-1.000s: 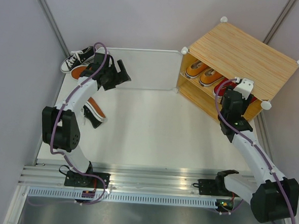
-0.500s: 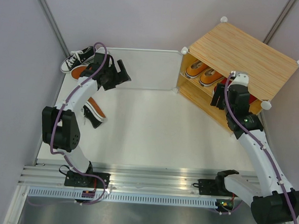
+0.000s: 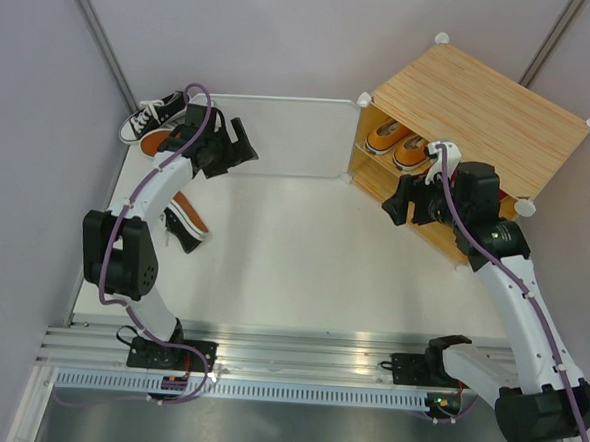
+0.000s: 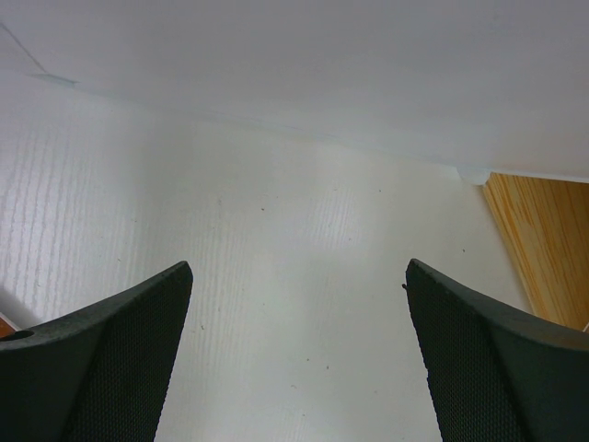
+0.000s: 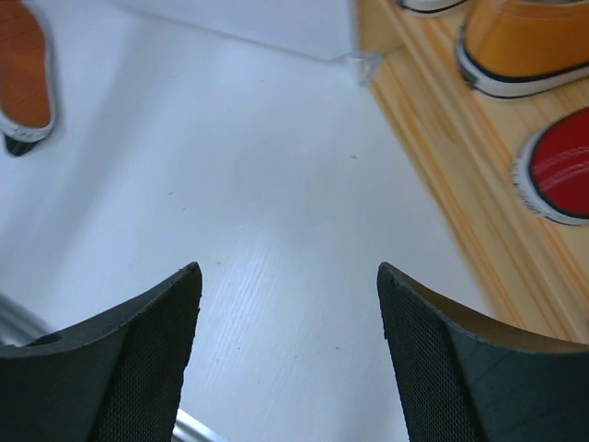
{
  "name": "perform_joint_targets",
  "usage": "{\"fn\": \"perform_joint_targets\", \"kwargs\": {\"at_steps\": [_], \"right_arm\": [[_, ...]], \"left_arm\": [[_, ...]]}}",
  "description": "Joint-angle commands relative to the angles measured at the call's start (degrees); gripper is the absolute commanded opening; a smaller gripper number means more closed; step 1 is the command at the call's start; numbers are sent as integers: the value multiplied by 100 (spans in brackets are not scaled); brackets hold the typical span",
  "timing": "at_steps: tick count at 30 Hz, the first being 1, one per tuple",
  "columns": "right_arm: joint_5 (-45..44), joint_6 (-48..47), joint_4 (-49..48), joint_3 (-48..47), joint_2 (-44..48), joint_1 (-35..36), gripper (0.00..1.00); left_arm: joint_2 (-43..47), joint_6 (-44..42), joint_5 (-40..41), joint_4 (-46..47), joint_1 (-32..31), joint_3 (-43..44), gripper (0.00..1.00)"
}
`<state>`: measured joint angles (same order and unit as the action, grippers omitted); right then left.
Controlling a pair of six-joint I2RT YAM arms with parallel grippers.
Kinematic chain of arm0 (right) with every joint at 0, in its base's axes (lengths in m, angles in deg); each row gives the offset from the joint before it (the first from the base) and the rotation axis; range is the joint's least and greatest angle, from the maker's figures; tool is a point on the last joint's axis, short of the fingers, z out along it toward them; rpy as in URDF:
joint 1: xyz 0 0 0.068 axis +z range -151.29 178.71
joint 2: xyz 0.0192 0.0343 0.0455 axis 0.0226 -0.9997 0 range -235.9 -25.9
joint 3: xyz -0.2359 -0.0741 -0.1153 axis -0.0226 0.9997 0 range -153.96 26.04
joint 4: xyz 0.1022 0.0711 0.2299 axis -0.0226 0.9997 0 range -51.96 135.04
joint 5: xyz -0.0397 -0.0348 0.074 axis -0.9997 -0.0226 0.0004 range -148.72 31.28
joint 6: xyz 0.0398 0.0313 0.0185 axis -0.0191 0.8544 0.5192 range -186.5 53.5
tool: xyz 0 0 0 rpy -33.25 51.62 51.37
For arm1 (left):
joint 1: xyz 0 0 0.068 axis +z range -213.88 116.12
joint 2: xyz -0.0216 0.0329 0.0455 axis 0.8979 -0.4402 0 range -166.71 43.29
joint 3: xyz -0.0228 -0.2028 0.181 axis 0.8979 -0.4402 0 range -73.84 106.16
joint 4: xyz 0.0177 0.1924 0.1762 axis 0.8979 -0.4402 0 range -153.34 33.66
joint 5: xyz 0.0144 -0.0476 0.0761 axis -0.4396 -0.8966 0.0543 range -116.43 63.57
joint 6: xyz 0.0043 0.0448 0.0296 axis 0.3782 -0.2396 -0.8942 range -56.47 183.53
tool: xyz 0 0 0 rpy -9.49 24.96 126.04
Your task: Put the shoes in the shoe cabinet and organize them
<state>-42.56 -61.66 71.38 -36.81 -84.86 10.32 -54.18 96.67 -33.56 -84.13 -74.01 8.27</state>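
Note:
The shoe cabinet (image 3: 482, 107) stands at the back right, its frosted door (image 3: 280, 135) swung open to the left. Two orange shoes (image 3: 400, 142) sit side by side inside. The right wrist view shows an orange shoe (image 5: 525, 46) and a red shoe (image 5: 557, 175) on the wooden shelf (image 5: 460, 166). My right gripper (image 3: 398, 202) (image 5: 287, 269) is open and empty, just outside the cabinet front. Loose shoes lie at the left: a black one (image 3: 151, 117), one sole-up (image 3: 158, 140) and one on its side (image 3: 187, 219). My left gripper (image 3: 242, 143) (image 4: 296, 267) is open and empty over the door.
Grey walls close in the white table (image 3: 293, 251) at the left and back. A metal rail (image 3: 287, 346) with both arm bases runs along the near edge. The left wrist view shows the cabinet's wooden edge (image 4: 543, 249) at the right.
My right gripper has drawn back out of the cabinet to the left and opened wider, leaving the red shoe on the shelf. The left arm has not moved.

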Motion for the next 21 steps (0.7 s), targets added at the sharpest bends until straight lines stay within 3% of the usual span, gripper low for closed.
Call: {"fn": "perform_joint_targets", "kwargs": {"at_steps": [1,9,12,17,21], "right_arm": [[1397,-291,50,-210,34,-10,82],[1943,-300,-530,290,174,-10,82],[2040,-230,-811,554,192,-10,82],[2136,-28,-1171,844,279,-1,82],[2207,105,-1374,1029,350,60,82]], "left_arm": [[290,-1,265,72,29,-10,100],[-307,333,230,98,125,692,100],[-579,333,318,721,125,833,100],[-1001,-193,-172,1687,82,1429,100],[-705,-791,-236,2023,29,1221,100]]}}
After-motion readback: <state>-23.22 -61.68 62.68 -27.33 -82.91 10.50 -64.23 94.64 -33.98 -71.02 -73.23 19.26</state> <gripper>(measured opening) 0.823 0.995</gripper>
